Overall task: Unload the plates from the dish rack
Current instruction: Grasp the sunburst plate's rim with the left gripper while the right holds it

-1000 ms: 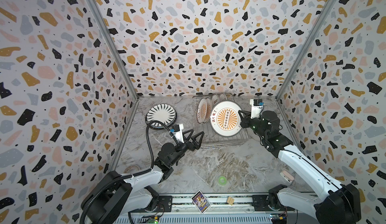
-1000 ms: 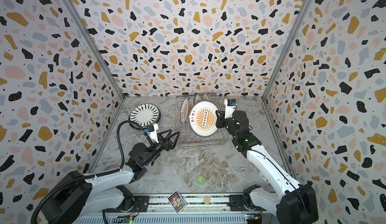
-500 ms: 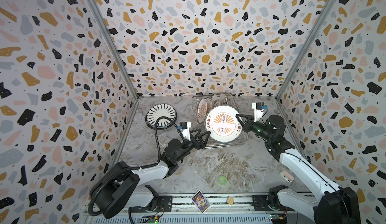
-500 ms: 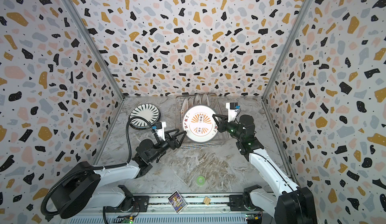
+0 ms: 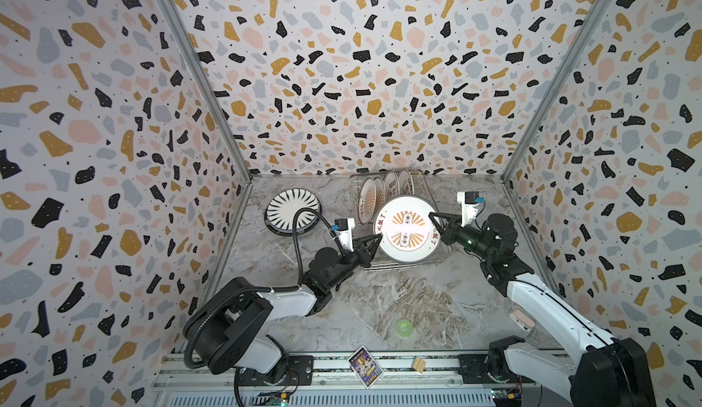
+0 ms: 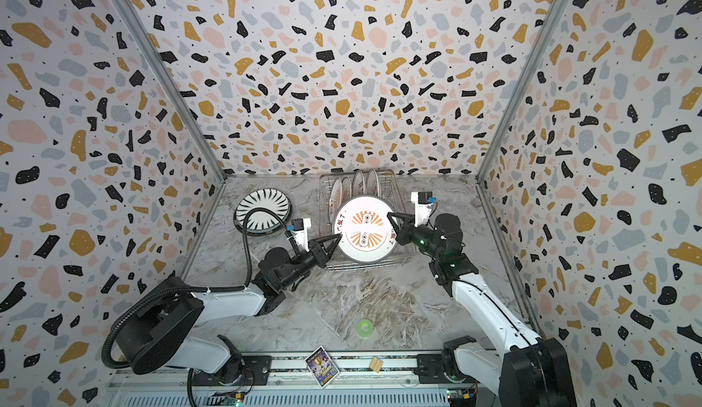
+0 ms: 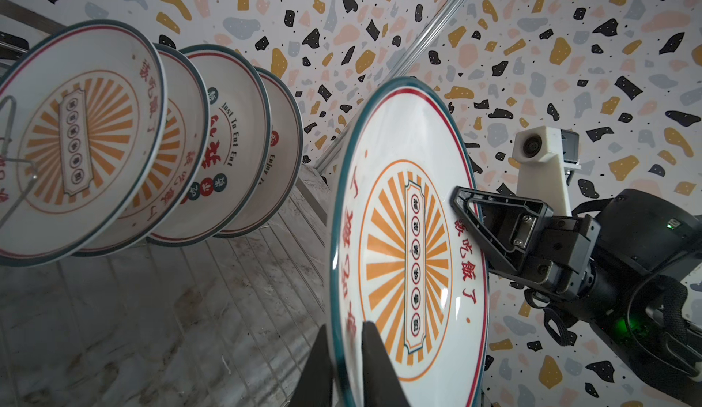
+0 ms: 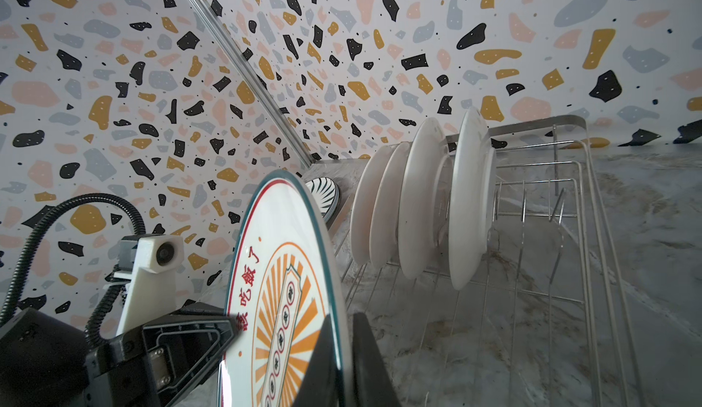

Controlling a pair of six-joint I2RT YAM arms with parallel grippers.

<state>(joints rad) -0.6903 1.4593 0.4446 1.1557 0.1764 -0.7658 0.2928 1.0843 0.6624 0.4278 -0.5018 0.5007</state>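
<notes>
— Biggest thing first?
— Marble table (image 5: 380,302). Carries the dish rack (image 6: 385,186) at the far middle, close to the back wall.
— And over the rack's near end?
— There hangs the sunburst plate (image 5: 405,234), tilted with its face up, between both tools.
— Deeper in the rack?
— Another four plates (image 7: 83,139), standing on edge in the far end, all leaning the same way.
— Outside it?
— Only the striped plate (image 5: 293,211), lying flat on the table to the left of the rack, well apart from the held one.
— Tools?
— First the left tool (image 7: 343,329): is closing around the sunburst plate's left rim, one finger to each side. Then the right tool (image 8: 342,321): pinches the opposite rim, one finger on each face.
— Smallest?
— Just the green ring (image 5: 405,327), lying on the near part of the table, well apart from the rack.
</notes>
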